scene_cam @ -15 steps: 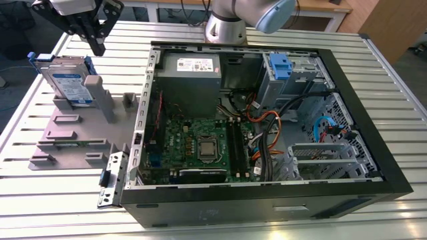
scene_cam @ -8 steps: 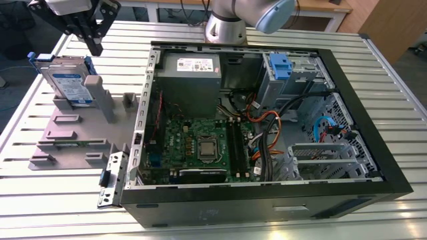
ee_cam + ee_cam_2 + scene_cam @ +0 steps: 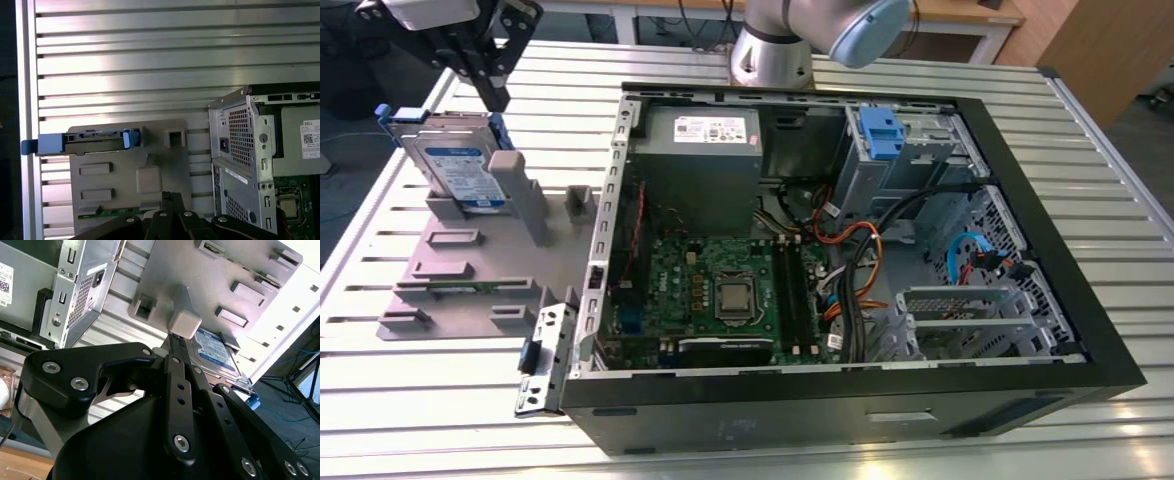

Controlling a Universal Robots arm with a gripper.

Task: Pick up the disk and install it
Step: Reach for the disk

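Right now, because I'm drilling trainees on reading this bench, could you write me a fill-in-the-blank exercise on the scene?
1. The disk stands ____ on its edge in the grey fixture.
2. The fixture lies on the exterior view's ____ of the open computer case.
3. The gripper hangs ____ the disk.
Missing words: upright; left; above.

I've got an open PC case (image 3: 854, 420) on the slatted table (image 3: 427, 420), a grey fixture (image 3: 467, 270) beside it, and a motherboard (image 3: 720, 290) inside.
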